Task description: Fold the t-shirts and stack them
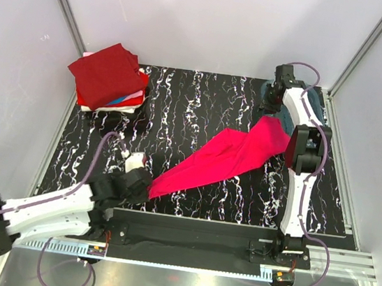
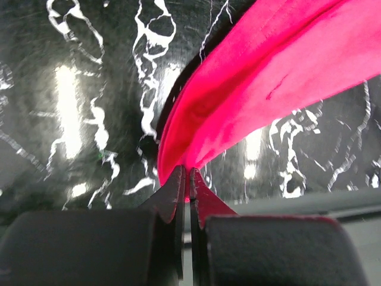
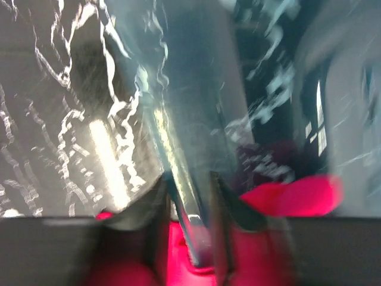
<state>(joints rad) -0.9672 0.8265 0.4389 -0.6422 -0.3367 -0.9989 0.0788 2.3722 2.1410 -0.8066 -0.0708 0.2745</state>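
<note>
The magenta t-shirt (image 1: 224, 158), clamped in the left gripper (image 2: 186, 174), should be drawn flat over the tabletop (image 1: 202, 109); the right gripper (image 3: 190, 179) is still closing.

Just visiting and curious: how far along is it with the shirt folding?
Done: a folded stack sits at the far left corner. In hand: the left pincer grips the pink t-shirt, stretched unfolded across the table. Left: folding it and adding it to the stack.
</note>
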